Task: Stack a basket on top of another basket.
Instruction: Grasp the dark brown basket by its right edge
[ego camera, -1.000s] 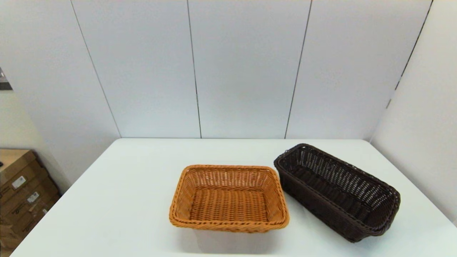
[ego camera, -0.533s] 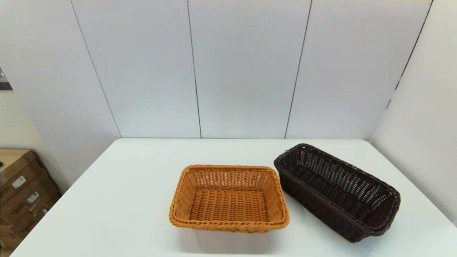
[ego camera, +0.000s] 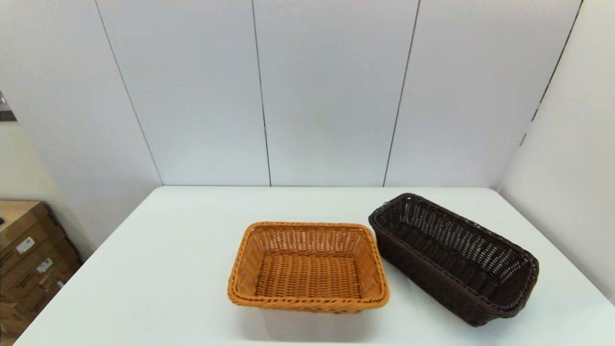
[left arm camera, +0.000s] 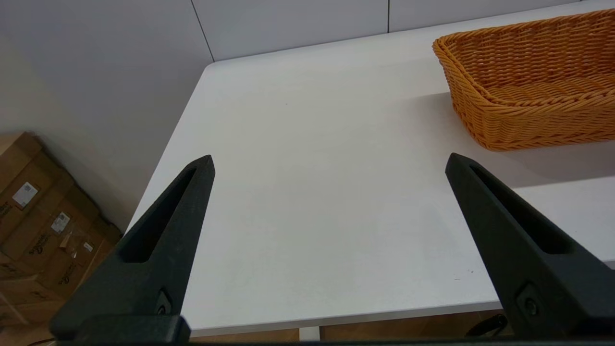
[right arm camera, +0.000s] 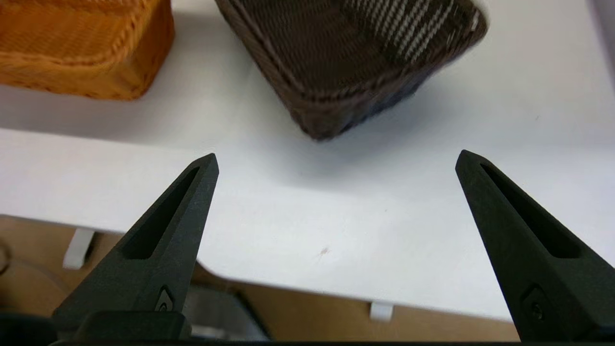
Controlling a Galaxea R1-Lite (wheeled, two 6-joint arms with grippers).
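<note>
Both my pincers, left gripper [left arm camera: 329,161] and right gripper [right arm camera: 336,158], gape apart near the table's [ego camera: 168,269] near edge, dark basket [ego camera: 454,257] just right of orange basket [ego camera: 307,266].

Dark basket [ego camera: 454,257] — dk brown, near black, open-weave sides, braided rim; at 3 o'clock of orange basket [ego camera: 308,266], orange-tan, tight woven wicker w/ braided rim. Table [ego camera: 168,269] — plain white. Wall panels [ego camera: 326,91] pale grey, thin dark seams. Cardboard boxes [ego camera: 29,259] brown, white labels.
</note>
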